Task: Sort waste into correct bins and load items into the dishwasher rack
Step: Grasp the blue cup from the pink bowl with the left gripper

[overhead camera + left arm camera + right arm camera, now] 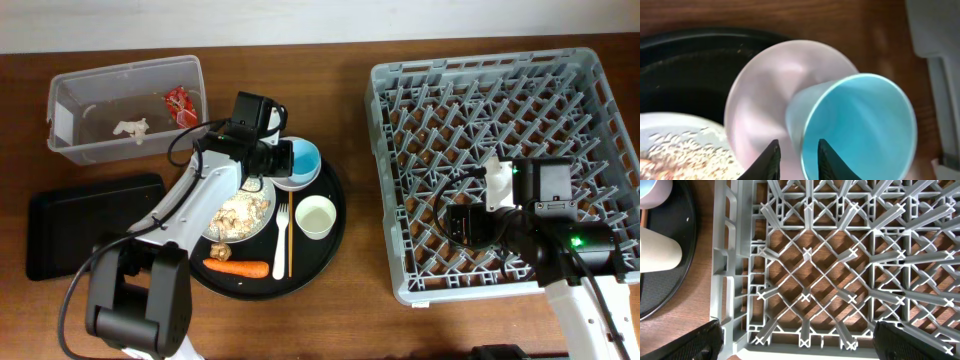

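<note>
My left gripper (275, 160) (799, 160) is closing on the wall of the light-blue cup (304, 157) (865, 120), one finger inside and one outside. The cup sits tilted in the pinkish bowl (297, 182) (765, 85). Beside it are the white plate (262, 222) (670, 125) with rice crumbs (240, 213), the cream cup (315, 216) (657, 250), fork (282, 240), chopstick (291, 225) and carrot (237, 267). The clear tub (70, 100) holds the red wrapper (180, 102) and paper scrap (130, 127). My right gripper (465, 225) (797, 345) is open and empty over the grey rack (590, 70) (805, 255). A brown lump shows by the carrot.
The dishes stand on a round black serving tray (330, 250) (685, 55) (670, 285) mid-table. A shallow black rectangular tray (80, 220) lies at the left, below the tub. The rack's left wall (725, 280) stands close to the serving tray.
</note>
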Available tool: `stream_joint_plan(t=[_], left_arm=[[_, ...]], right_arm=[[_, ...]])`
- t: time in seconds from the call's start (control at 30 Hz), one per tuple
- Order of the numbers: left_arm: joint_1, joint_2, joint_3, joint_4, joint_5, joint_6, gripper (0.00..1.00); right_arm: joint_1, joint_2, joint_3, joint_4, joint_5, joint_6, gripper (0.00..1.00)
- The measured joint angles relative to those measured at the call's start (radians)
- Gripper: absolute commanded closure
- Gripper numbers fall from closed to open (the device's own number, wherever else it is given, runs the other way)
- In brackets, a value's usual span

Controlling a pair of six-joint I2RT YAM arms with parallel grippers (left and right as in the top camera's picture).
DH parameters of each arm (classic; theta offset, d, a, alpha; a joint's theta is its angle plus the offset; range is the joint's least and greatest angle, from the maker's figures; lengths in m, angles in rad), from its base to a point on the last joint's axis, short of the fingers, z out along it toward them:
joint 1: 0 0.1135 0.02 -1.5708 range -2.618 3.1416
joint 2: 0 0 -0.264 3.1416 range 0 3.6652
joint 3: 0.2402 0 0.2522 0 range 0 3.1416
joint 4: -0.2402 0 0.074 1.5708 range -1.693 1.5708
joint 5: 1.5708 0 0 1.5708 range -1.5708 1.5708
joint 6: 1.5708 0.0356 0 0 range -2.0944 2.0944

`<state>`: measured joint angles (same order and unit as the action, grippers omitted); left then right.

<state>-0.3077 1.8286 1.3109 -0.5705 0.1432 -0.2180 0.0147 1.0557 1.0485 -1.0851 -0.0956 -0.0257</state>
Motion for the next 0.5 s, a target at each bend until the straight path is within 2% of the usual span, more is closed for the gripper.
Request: stream_joint_plan(t=[0.13,0.2,0.5], left_arm=[[0.000,0.001,0.000,-0.001,-0.019,0.000,0.92],[0.000,0.001,0.000,0.001,-0.021,-0.005,0.97],[-0.013,0.001,0.000,0.006,-0.029,-0.003,1.00]], right_arm=[[0.000,0.000,0.000,0.000,0.000,0.000,0.01],[0.000,0.000,0.000,0.000,0.000,0.000,0.01],[0.000,0.000,0.000,0.000,0.000,0.000,0.01]])
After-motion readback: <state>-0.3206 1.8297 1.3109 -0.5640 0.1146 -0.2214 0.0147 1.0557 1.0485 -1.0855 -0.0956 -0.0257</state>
